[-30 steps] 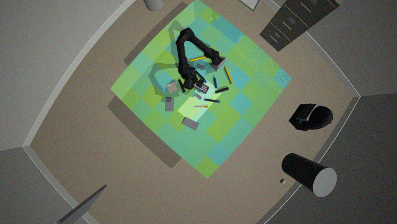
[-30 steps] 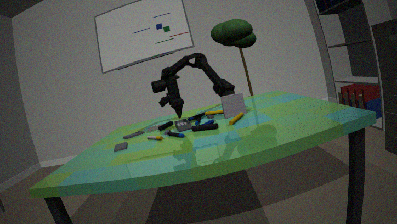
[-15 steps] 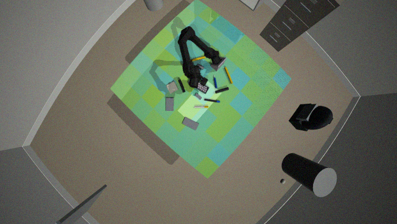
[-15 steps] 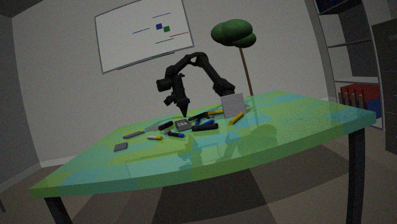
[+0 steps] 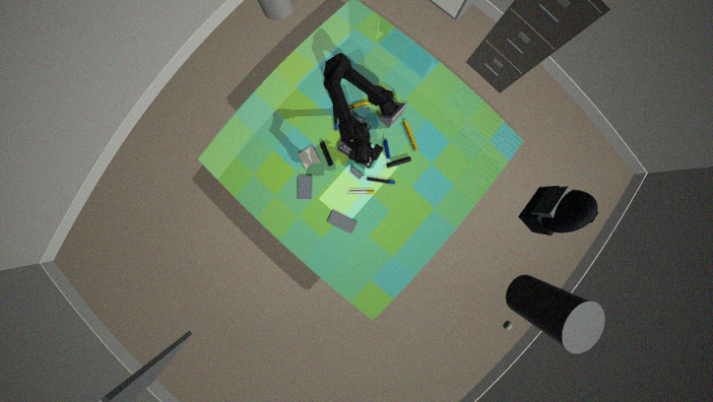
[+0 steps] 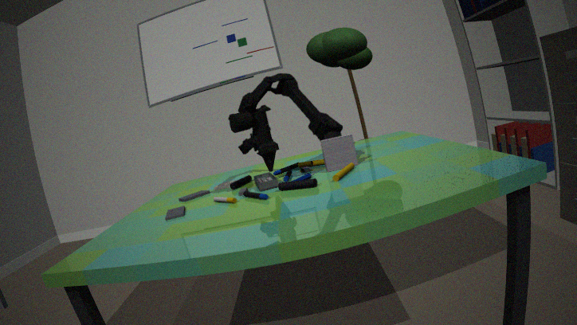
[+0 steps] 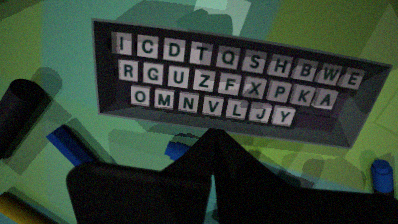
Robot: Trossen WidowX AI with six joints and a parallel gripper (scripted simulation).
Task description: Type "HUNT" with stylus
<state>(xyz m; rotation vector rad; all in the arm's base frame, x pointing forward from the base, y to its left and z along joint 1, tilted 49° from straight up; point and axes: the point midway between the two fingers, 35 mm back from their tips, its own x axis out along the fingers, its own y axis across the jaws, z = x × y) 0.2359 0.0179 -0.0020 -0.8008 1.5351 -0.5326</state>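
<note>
One keyboard [image 5: 344,147] [image 6: 265,182] [image 7: 240,85]: inside tabletop [image 5: 399,230] [image 6: 282,250] [image 7: 65,30] edges
Long axis: crosswise, wrist view
Letter tops: away from tool [image 5: 367,162] [image 6: 270,168] [image 7: 214,135]
Tool: closed, nothing visibly gripped

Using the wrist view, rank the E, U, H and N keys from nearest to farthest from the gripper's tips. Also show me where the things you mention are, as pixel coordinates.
1. N key [image 7: 188,104], bottom row, just left of the tips in the picture.
2. U key [image 7: 178,77], middle row, left.
3. H key [image 7: 282,66], top row, right.
4. E key [image 7: 352,78], right end of top row.
</note>
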